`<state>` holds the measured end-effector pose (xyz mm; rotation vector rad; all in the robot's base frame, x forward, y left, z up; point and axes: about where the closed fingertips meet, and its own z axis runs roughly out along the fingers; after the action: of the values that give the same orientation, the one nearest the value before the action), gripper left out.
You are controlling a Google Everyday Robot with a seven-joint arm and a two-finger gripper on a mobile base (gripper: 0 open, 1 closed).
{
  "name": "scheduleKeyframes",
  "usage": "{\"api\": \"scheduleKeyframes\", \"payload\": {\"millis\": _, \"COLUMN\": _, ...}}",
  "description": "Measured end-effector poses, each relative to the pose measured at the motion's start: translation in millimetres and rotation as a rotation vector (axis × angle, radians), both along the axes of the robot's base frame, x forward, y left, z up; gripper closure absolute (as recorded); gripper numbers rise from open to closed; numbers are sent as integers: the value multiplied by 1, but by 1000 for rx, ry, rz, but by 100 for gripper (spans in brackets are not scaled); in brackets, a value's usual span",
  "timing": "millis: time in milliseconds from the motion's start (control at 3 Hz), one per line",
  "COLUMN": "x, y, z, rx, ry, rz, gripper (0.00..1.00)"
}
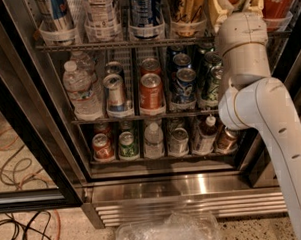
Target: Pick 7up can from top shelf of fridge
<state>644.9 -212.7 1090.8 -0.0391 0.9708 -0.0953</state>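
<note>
The fridge [183,186] stands open before me, with wire racks of cans and bottles. The top shelf [137,43] runs along the top of the view, fronted by clear holders [146,30]. Its cans are cut off by the top edge. A white can with dark print [101,11] stands second from the left; I cannot tell whether it is the 7up can. My gripper [235,3] is up at the top shelf on the right, at the holder beside a red Coca-Cola can [278,1]. The white arm [249,97] rises to it and covers the right of the racks.
The middle rack holds a water bottle [80,90], a silver can [114,92], an orange-red can [151,92] and dark cans [185,85]. The lower rack holds more cans and bottles [154,139]. The dark door frame [31,137] is at left, cables [25,227] and crumpled plastic [168,230] on the floor.
</note>
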Motion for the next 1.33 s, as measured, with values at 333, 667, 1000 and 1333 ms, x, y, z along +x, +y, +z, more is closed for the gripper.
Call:
{"api": "scheduleKeyframes", "payload": {"millis": 333, "x": 0, "y": 0, "z": 0, "rx": -1, "ry": -1, "rz": -1, "gripper": 100}}
{"api": "scheduleKeyframes", "payload": {"millis": 667, "x": 1, "y": 0, "z": 3, "rx": -14, "ry": -12, "rz": -3, "gripper": 100}}
{"api": "scheduleKeyframes", "payload": {"millis": 1000, "x": 3, "y": 1, "z": 13, "rx": -34, "ry": -34, "rz": -1, "gripper": 100}}
{"api": "scheduleKeyframes", "payload": {"millis": 1333, "x": 6, "y": 0, "z": 30, "rx": -51, "ry": -79, "rz": -2, "gripper": 100}}
